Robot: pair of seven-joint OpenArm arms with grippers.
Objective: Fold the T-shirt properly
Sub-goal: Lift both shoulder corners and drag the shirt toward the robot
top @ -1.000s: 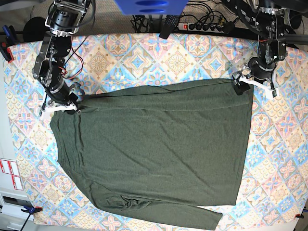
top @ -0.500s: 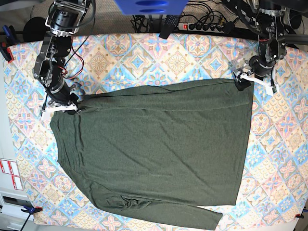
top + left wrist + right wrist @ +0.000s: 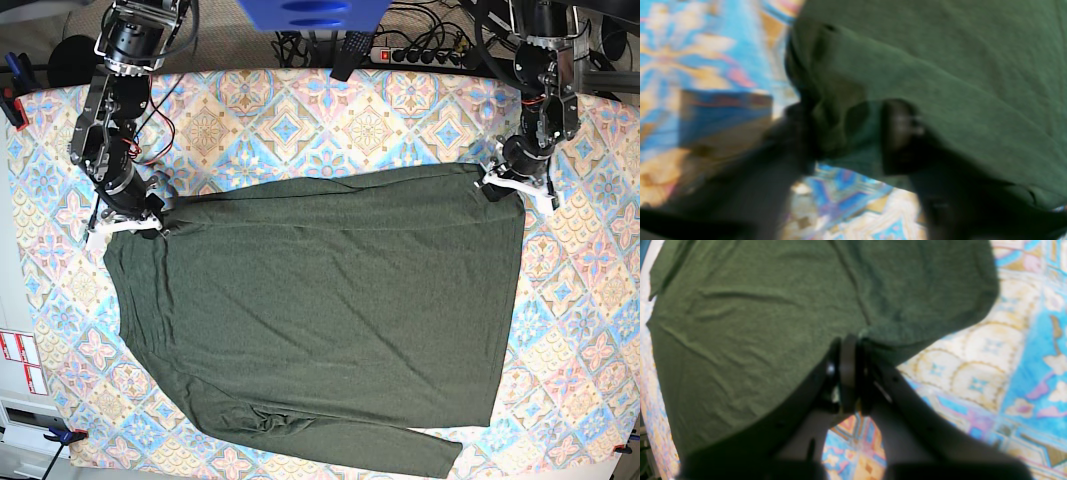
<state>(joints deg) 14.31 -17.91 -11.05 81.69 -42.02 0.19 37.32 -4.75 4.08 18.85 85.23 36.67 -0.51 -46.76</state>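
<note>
T-shirt [image 3: 320,310] flat on patterned tablecloth [image 3: 300,120], one corner pinched in right pincer, left pincer [image 3: 512,187] closing on another.

Table [image 3: 300,110] covered by a patterned tile-print cloth. The T-shirt [image 3: 320,310] lies flat, spread from centre toward the near edge.

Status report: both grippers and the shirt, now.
Left gripper closing on the T-shirt, far corner. Right gripper shut on the opposite far corner. Shirt spread flat on the patterned cloth, one sleeve trailing at the near edge. Nothing in the way.
</note>
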